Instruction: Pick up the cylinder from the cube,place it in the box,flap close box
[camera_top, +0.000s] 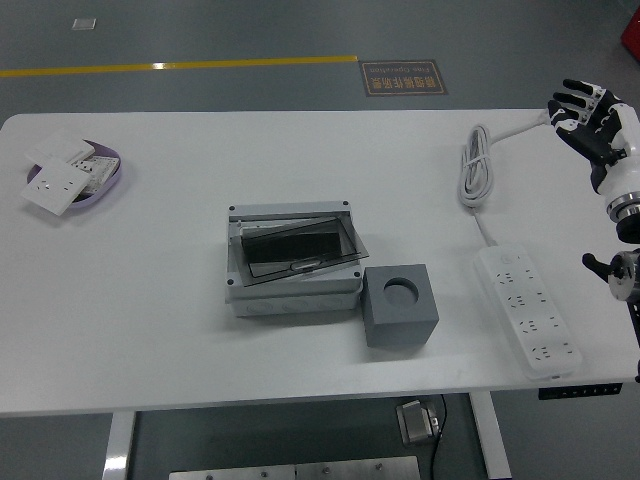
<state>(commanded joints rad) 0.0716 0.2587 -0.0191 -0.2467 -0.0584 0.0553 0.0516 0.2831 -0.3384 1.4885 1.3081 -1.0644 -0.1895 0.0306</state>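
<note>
The right hand (588, 122) is raised at the table's far right corner, over the edge, fingers spread and slightly curled, holding nothing. No left arm shows anywhere, so the right hand is the only one placed to act.

Just inward of it a white cable (478, 165) lies in a loop on the table (180, 290), running down to a white power strip (527, 312) that lies lengthwise near the right edge, between the hand and the work.

Well to the hand's left and nearer the robot sits the grey cube (401, 305), touching or just beside the lower right corner of the grey box (292, 262). The cube's top has a round socket; whether the cylinder (402, 290) is seated in it is hard to say from this height, since only a paler disc shows flush inside the hole. If it is there, its long axis stands upright, so the reach probably has to cross over the power strip and come down from above.

The box is open upward with its dark flap (300, 252) lying tilted inside the opening, not closed.

At the far left, well apart, a purple tray (110, 176) holds white wall switches (55, 186)
</note>
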